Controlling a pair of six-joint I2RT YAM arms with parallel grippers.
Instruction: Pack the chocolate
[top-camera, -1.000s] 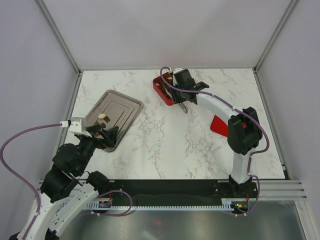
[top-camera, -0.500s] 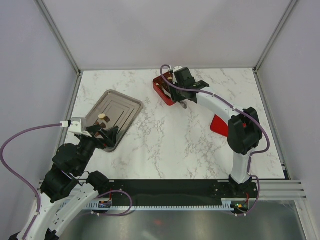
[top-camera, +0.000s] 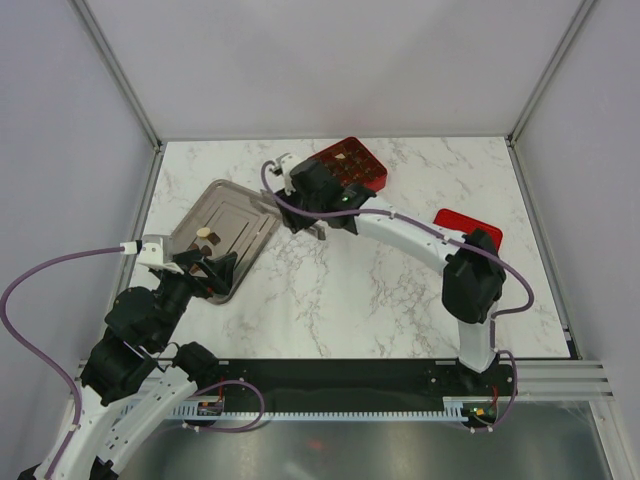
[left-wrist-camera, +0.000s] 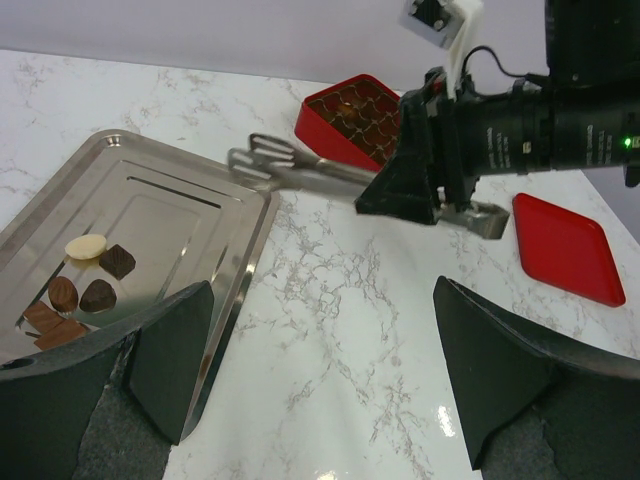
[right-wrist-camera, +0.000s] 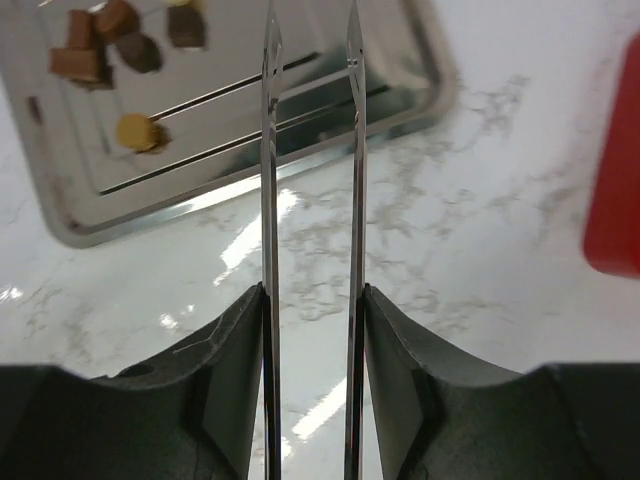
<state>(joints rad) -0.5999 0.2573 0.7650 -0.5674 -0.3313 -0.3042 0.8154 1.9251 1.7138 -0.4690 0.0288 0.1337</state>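
Observation:
The chocolate (top-camera: 205, 238) is several small brown pieces and a pale one on a steel tray (top-camera: 240, 215) at the left. It also shows in the left wrist view (left-wrist-camera: 85, 285) and the right wrist view (right-wrist-camera: 110, 45). My right gripper (top-camera: 308, 198) is shut on metal tongs (right-wrist-camera: 270, 150), whose open, empty tips hang over the tray's (right-wrist-camera: 300, 110) right part. The red gridded box (top-camera: 350, 163) holds several pieces at the back. My left gripper (top-camera: 210, 270) is open and empty by the tray's near corner.
A red lid (top-camera: 468, 228) lies flat on the marble at the right, also in the left wrist view (left-wrist-camera: 565, 245). The right arm (top-camera: 420, 232) spans the table's middle. Frame posts and white walls enclose the table.
My right gripper has swung left with the tongs, from over the red box to the tray's right edge. More of the box now shows. The left arm has not moved.

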